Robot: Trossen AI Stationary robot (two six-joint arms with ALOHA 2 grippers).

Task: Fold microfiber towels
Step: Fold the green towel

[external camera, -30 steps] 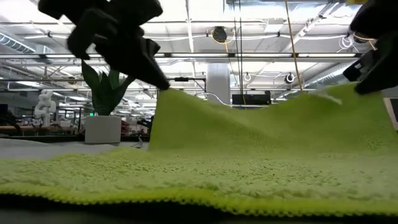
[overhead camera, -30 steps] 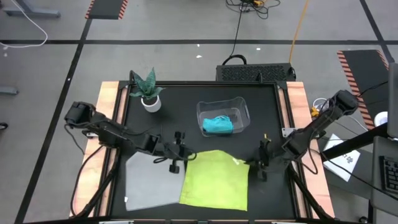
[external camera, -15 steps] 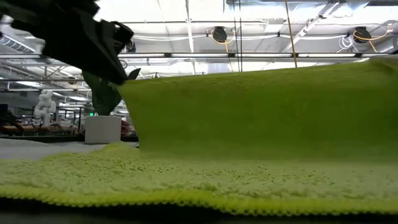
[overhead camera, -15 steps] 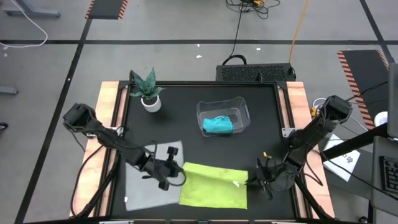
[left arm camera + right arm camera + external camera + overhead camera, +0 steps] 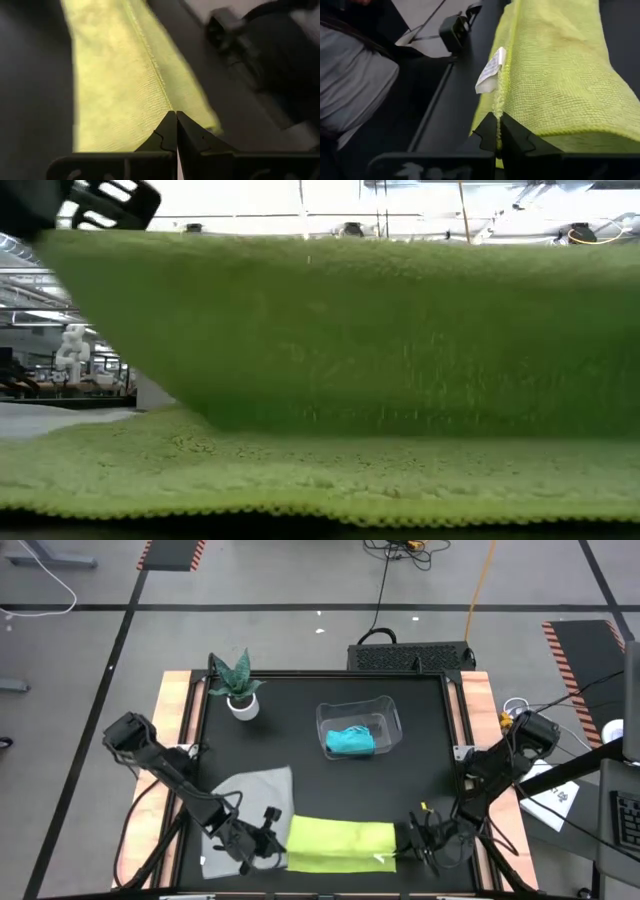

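My left gripper (image 5: pixel 272 843) is pinched tight on one corner of the yellow-green towel (image 5: pixel 340 845), and my right gripper (image 5: pixel 412 845) is pinched on the opposite corner. The towel lies doubled over along the table's (image 5: pixel 430 740) near edge. The grey towel (image 5: pixel 240 810) lies beside it toward the near-left corner. The teal towel (image 5: pixel 350 741) sits in the clear bin (image 5: pixel 388 712) mid-table, with bare tabletop between it and me.

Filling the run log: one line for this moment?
step: folding yellow-green towel | left gripper: shut on towel | right gripper: shut on towel
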